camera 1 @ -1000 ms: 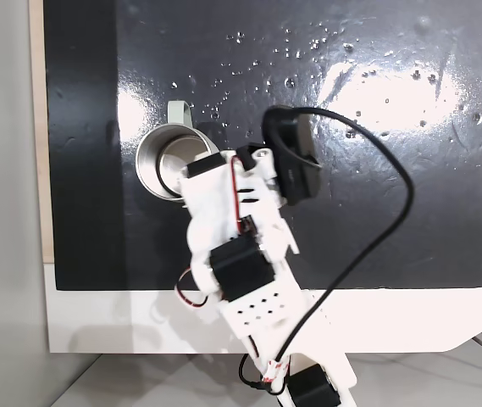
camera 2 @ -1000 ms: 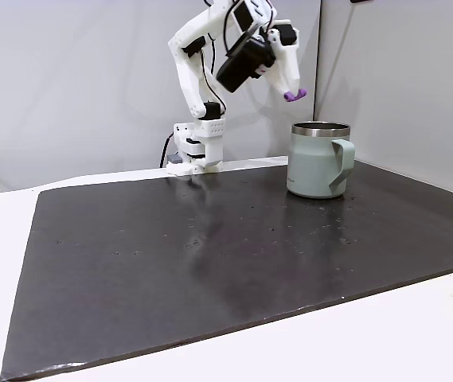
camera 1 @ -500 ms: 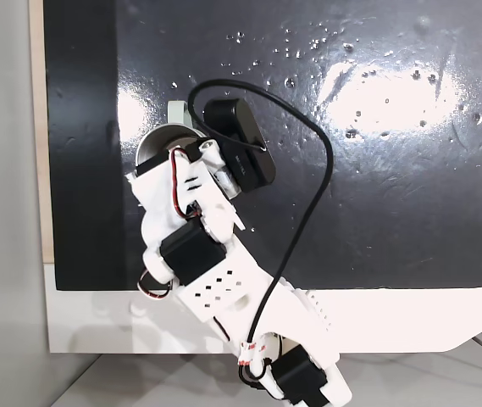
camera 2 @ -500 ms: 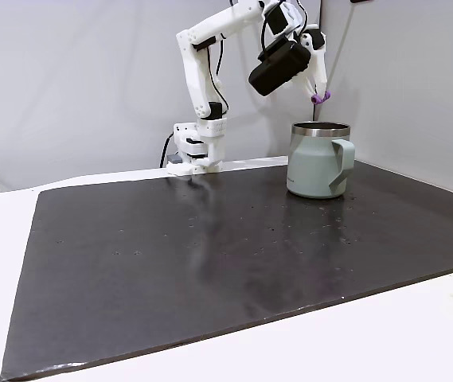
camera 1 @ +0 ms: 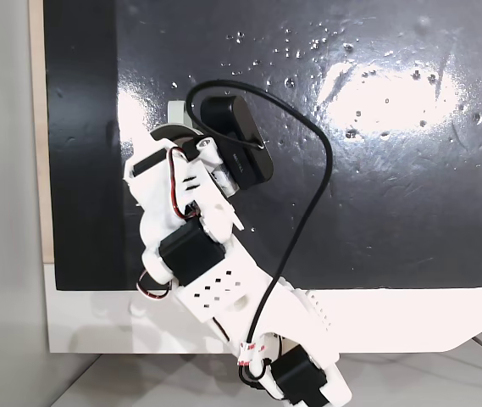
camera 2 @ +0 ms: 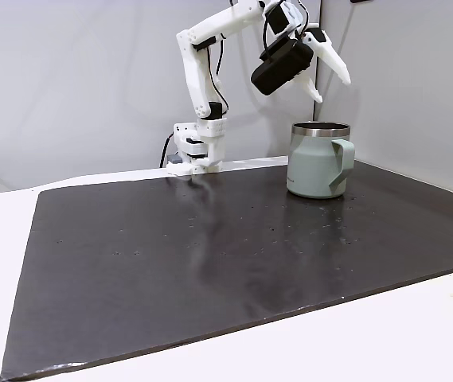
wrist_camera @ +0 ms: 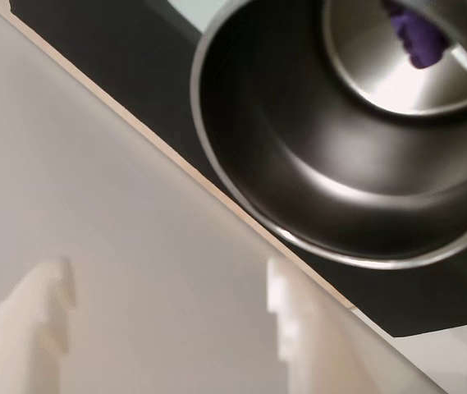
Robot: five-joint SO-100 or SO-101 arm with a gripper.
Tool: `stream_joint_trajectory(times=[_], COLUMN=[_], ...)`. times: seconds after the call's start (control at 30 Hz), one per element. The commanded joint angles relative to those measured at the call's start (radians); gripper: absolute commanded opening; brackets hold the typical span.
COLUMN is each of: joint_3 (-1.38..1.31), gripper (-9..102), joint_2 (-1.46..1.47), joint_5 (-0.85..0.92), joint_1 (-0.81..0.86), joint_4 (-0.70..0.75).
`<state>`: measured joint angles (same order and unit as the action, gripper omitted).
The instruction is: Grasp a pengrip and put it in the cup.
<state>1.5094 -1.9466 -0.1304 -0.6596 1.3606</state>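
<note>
The pale green cup stands at the far right of the black mat. My gripper hangs open just above its rim, with nothing between the spread white fingers. In the wrist view the light-purple pengrip lies inside the cup on its shiny bottom, and the gripper shows open at the lower edge. In the fixed view from above, the arm covers most of the cup; a bit of rim and the handle show.
The black mat covers most of the table, with a white border in front. The arm's base stands at the far edge behind the mat. A black camera housing with a cable rides on the wrist. Grey walls stand close behind.
The gripper held the pengrip and swung over the cup. It has now opened, and the pengrip has dropped from the fingers into the cup.
</note>
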Motion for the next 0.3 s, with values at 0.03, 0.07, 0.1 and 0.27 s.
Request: stream_joint_trajectory(times=[0.03, 0.07, 0.1, 0.27], joint_3=[-0.006, -0.006, -0.006, -0.006], gripper=[29, 29, 29, 28], joint_2=[-0.038, -0.038, -0.04, -0.044], joint_5=[0.012, 0.012, 0.014, 0.014], joint_1=[0.012, 0.012, 0.012, 0.012], joint_4=[-0.025, -0.025, -0.023, -0.02])
